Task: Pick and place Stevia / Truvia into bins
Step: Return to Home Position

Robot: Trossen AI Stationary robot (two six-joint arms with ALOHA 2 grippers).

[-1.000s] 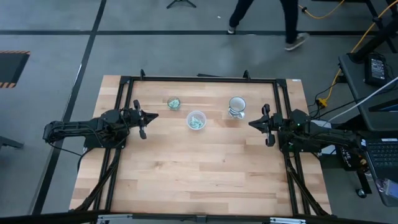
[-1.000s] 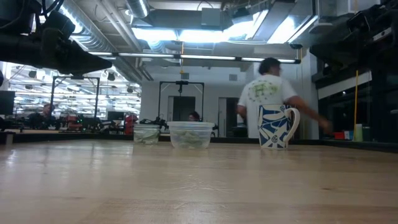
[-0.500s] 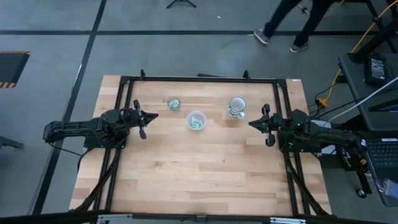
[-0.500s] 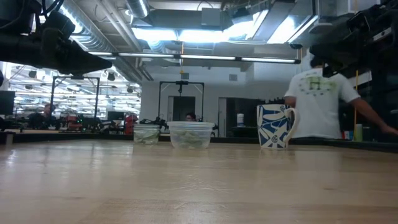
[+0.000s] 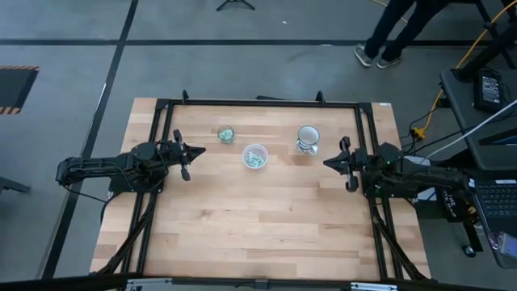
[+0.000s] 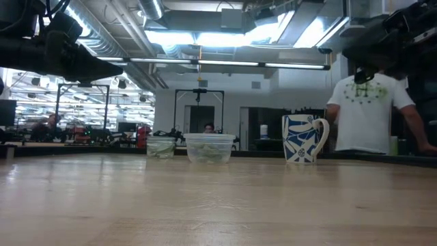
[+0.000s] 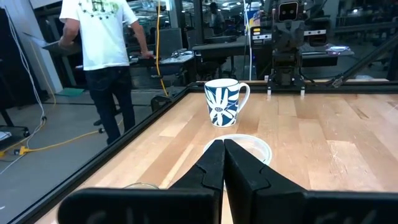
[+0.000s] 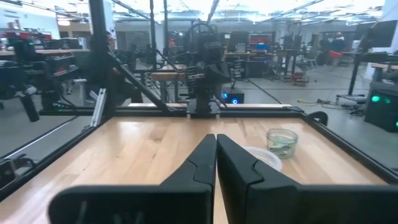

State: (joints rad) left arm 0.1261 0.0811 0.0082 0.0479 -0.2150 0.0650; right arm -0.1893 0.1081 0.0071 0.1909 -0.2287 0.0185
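Note:
Pale green and white sachets lie inside two cups near the table's far edge: a small clear cup (image 5: 226,134) (image 6: 161,147) (image 8: 282,141) and a wider whitish cup (image 5: 254,157) (image 6: 209,147) (image 7: 249,145). I see no loose sachets on the wood. My left gripper (image 5: 196,150) (image 7: 223,144) is shut and hovers at the table's left side, well left of both cups. My right gripper (image 5: 325,162) (image 8: 216,138) is shut and hovers at the right side, near a mug.
A blue-and-white patterned mug (image 5: 307,138) (image 6: 303,137) (image 7: 222,102) stands right of the cups, close to my right gripper. A black frame (image 5: 258,103) runs round the table's far and side edges. A person (image 6: 372,109) walks beyond the far right corner. Bare wood fills the near half.
Both arms and the cups have kept still. Only the person behind the table has walked on toward the right.

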